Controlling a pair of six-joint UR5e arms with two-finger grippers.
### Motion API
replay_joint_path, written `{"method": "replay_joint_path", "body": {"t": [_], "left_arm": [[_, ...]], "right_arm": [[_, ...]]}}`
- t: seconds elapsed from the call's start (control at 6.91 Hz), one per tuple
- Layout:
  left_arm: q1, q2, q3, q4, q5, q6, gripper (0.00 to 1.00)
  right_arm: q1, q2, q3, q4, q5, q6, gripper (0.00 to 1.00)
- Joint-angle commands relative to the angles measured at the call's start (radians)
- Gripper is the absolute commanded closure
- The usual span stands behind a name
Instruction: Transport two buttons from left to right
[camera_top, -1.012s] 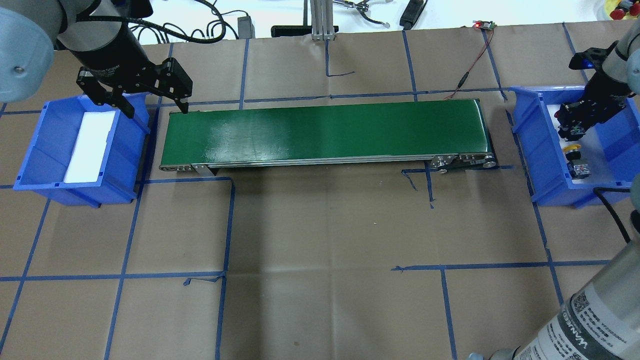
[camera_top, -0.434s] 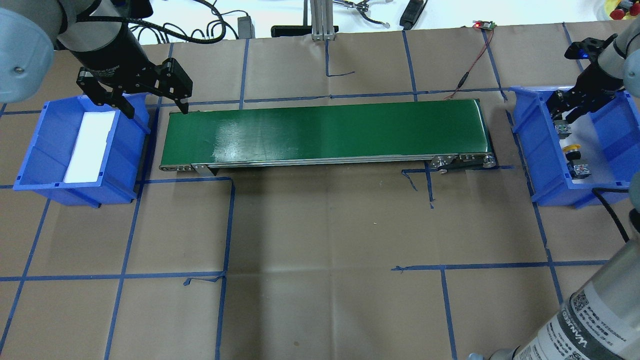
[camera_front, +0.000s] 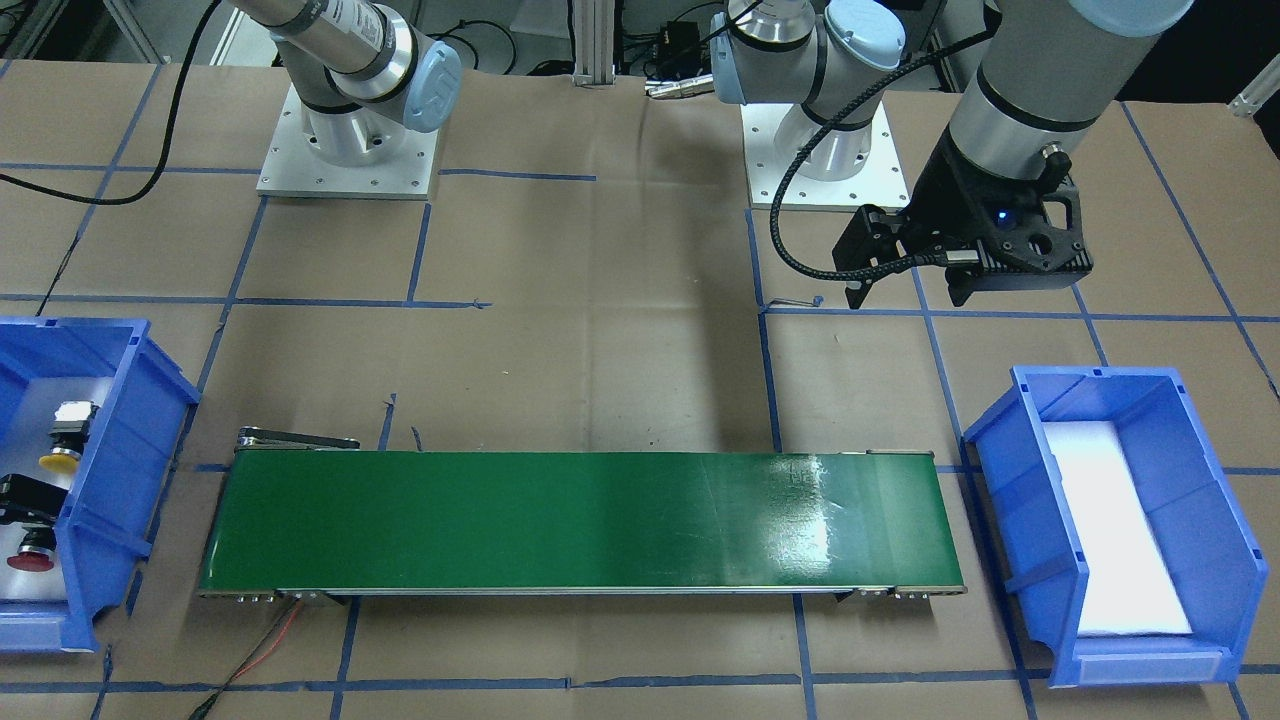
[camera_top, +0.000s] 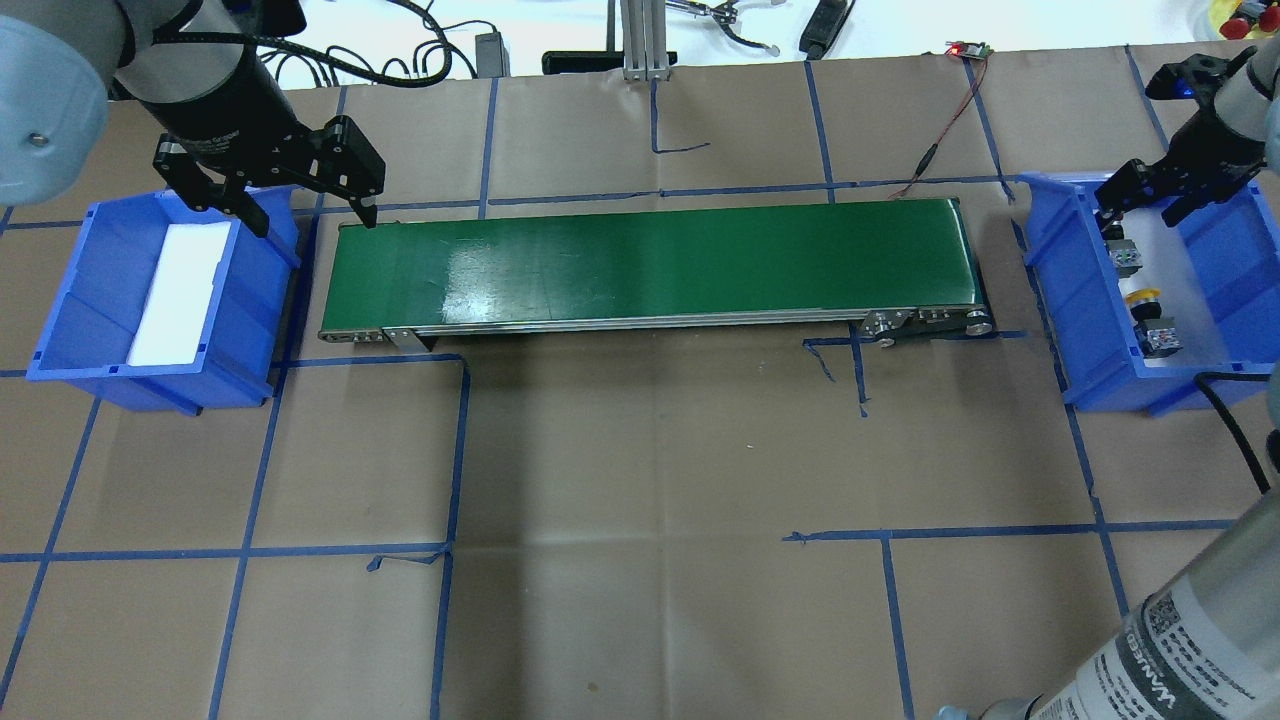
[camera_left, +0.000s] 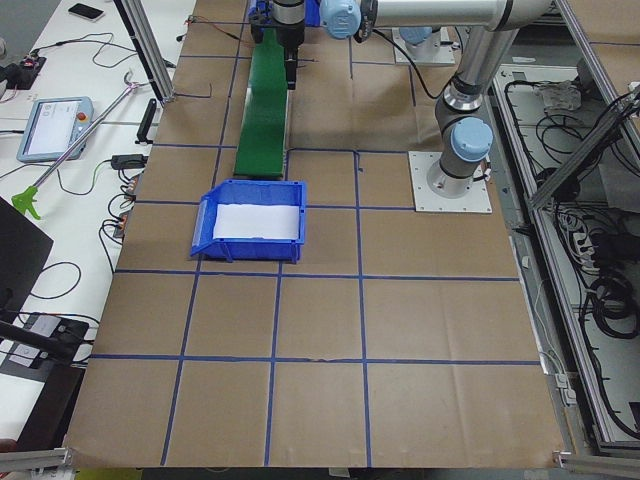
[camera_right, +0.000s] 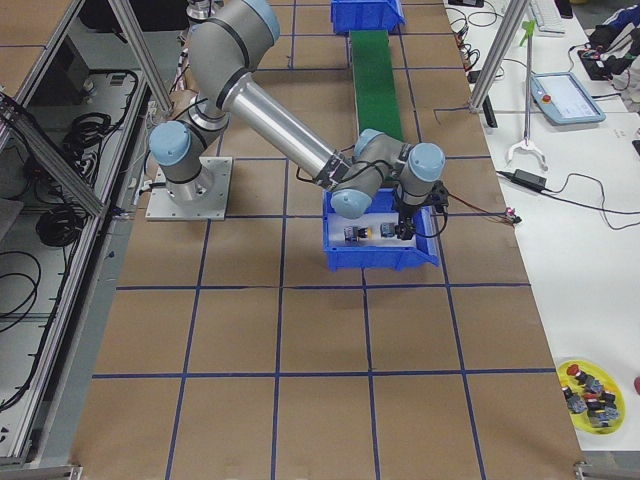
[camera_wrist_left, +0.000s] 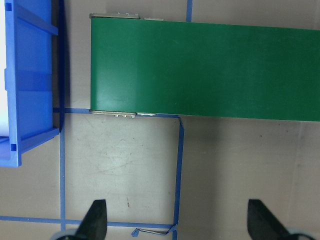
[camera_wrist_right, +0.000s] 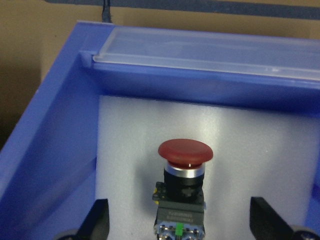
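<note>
- Overhead: fingers apart and empty on left gripper (camera_top: 313, 222), above the left end of the green belt (camera_top: 650, 260); likewise apart on right gripper (camera_top: 1136, 212), past the belt's right end, over a blue bin (camera_top: 1055, 290).
- Front-facing: yellow button (camera_front: 60, 447) and red button (camera_front: 30, 558) inside that bin, beyond the belt's left end.
- Right wrist: red button on its side, untouched between spread fingers (camera_wrist_right: 97, 220).

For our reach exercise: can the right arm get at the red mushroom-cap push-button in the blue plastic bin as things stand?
Probably yes. The right arm holds its open jaws above the red mushroom-cap push-button inside the blue plastic bin, nothing between.
</note>
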Motion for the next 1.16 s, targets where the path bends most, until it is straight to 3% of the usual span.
{"method": "replay_joint_path", "body": {"t": [0.0, 0.43, 1.01], "left_arm": [[-0.001, 0.0, 0.001, 0.0, 0.0, 0.0, 0.0], [0.0, 0.0, 0.002, 0.0, 0.0, 0.0, 0.0], [0.0, -0.002, 0.004, 0.0, 0.0, 0.0, 0.0]], "right_arm": [[0.001, -0.075, 0.001, 0.006, -0.06, 0.046, 0.0], [0.116, -0.249, 0.004, 0.101, -0.064, 0.283, 0.0], [0.484, -0.405, 0.033, 0.251, -0.109, 0.667, 0.0]]}}
